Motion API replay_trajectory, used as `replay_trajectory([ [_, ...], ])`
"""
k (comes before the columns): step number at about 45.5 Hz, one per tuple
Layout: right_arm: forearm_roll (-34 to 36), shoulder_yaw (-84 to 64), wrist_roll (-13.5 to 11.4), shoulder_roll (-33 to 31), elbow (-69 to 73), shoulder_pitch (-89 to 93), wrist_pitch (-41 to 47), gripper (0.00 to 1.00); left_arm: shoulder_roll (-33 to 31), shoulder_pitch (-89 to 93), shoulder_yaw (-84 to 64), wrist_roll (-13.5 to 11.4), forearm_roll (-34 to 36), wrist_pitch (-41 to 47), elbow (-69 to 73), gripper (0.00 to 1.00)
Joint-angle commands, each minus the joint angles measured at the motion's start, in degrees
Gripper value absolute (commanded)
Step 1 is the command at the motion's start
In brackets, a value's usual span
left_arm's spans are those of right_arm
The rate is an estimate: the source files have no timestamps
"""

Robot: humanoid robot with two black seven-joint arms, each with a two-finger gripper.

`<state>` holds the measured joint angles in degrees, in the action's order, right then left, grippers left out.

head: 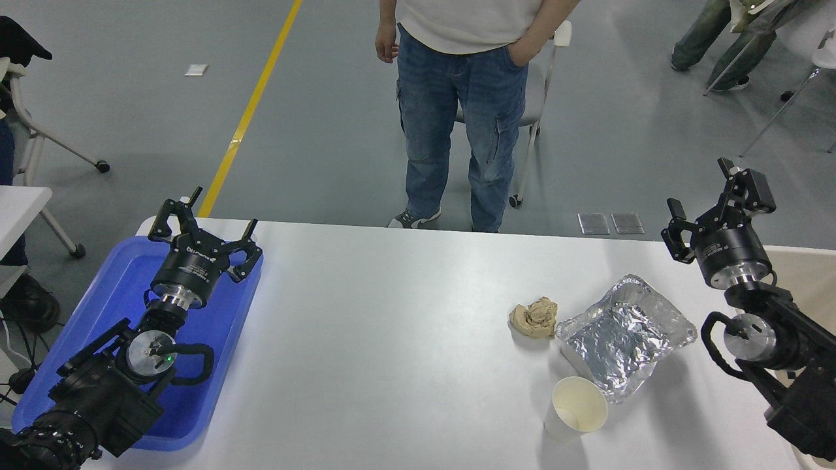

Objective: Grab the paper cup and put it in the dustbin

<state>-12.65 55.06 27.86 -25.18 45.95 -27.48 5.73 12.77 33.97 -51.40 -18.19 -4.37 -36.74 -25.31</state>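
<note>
The white paper cup (577,409) stands upright near the table's front edge at the right, its cream inside showing. My right gripper (708,202) is open and empty, raised at the far right edge of the table, well behind and to the right of the cup. The beige dustbin (806,277) shows only as a pale patch at the right edge, mostly hidden behind the right arm. My left gripper (202,225) is open and parked over the blue tray at the lower left.
A crumpled tan paper wad (535,318) and a foil-wrapped box (624,336) lie just behind the cup. A blue plastic tray (98,307) sits at the table's left end. A person in jeans (460,117) stands at the far side, by a chair.
</note>
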Motion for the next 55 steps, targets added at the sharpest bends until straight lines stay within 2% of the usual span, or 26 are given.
replay_trajectory([
  [1, 0.0, 0.0, 0.1, 0.2, -0.5, -0.1, -0.3, 1.00, 0.1, 0.0, 0.1, 0.0, 0.0, 0.0, 0.0, 1.00],
  [30, 0.0, -0.6, -0.2, -0.4, -0.9, -0.7, -0.4, 1.00, 0.1, 0.0, 0.0, 0.0, 0.0, 0.0, 0.0, 1.00],
  [36, 0.0, -3.1, -0.3, -1.8, -0.6, -1.0, -2.9, 1.00, 0.1, 0.0, 0.0, 0.0, 0.0, 0.0, 0.0, 1.00],
  [44, -0.8, -13.5, -0.3, -9.2, 2.2, -0.6, -4.2, 1.00, 0.1, 0.0, 0.1, 0.0, 0.0, 0.1, 0.0, 1.00],
  [55, 0.1, -34.8, -0.1, -14.8, 0.1, -6.4, -4.2, 1.00, 0.1, 0.0, 0.0, 0.0, 0.0, 0.1, 0.0, 1.00],
])
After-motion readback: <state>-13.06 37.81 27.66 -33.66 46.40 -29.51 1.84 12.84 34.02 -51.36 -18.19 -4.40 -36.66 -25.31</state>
